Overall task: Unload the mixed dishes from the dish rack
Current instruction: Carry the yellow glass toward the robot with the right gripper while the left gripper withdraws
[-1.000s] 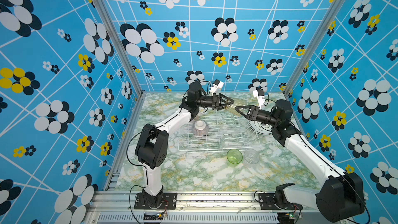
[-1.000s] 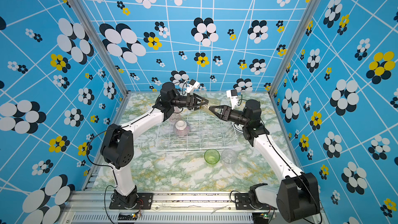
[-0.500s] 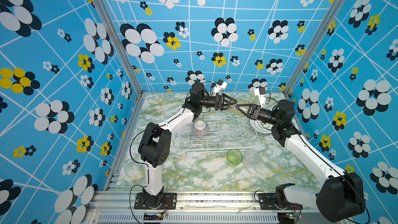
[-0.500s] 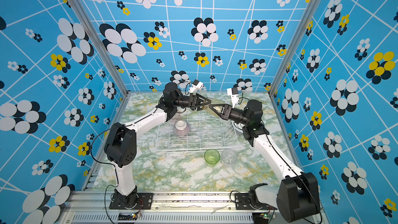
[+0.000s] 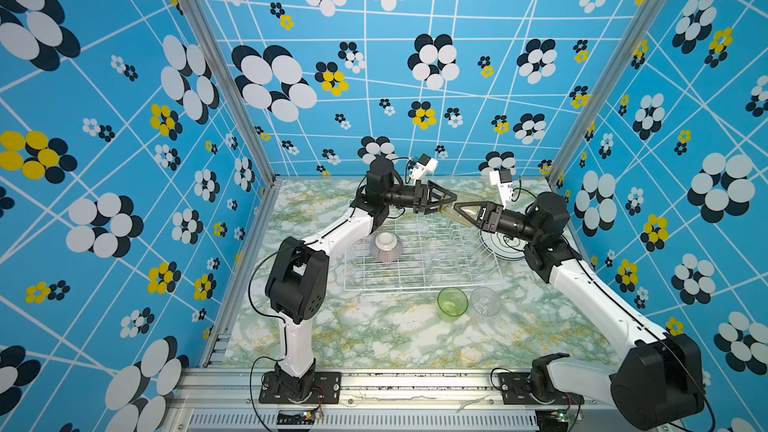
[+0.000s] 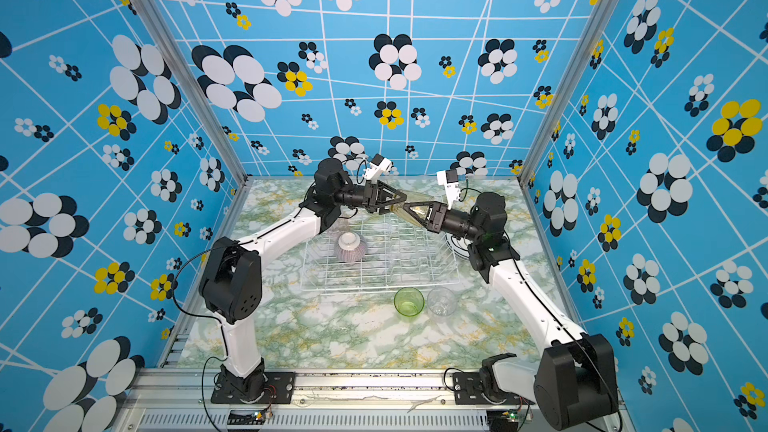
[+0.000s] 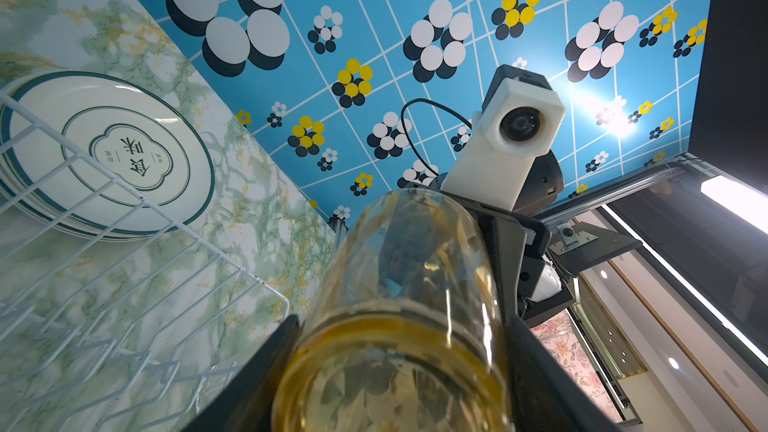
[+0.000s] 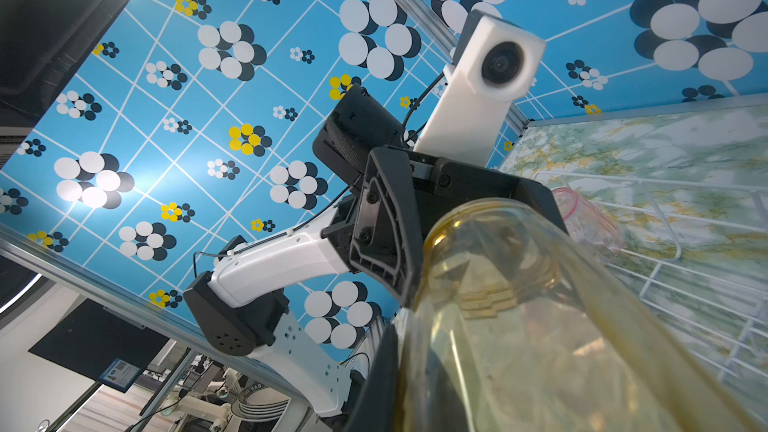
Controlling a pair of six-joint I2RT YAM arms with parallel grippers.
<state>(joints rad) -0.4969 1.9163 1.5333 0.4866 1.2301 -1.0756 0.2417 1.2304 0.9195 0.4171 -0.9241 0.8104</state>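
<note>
The pink tumbler [image 8: 590, 222] sits in the far left corner of the dish rack [image 5: 419, 263], mostly hidden under the left arm in both top views. I cannot tell whether it stands or lies. Just nearer, in the rack's left part, the pink-striped bowl [image 5: 386, 247] rests upside down with its foot up.

Above the rack's far edge, near the middle, the left hand [image 5: 446, 200] grips the yellow tumbler [image 7: 399, 292] across its thick base, one finger on each side. The glass hangs on its side in the air, clear of the wires, its mouth pointing right. The right hand [image 5: 461, 206] meets it there, closed tight on the rim end, so both hands hold the one glass.

On the tabletop [image 5: 374, 338], in front of the rack's near edge and right of centre, the green tumbler [image 5: 452, 303] stands upright with the clear tumbler [image 5: 485, 302] just beside it on its right.

By the rack's right side, near the tabletop's right edge, a stack of green-rimmed white plates [image 7: 124, 151] lies flat, partly covered by the right arm in both top views.
</note>
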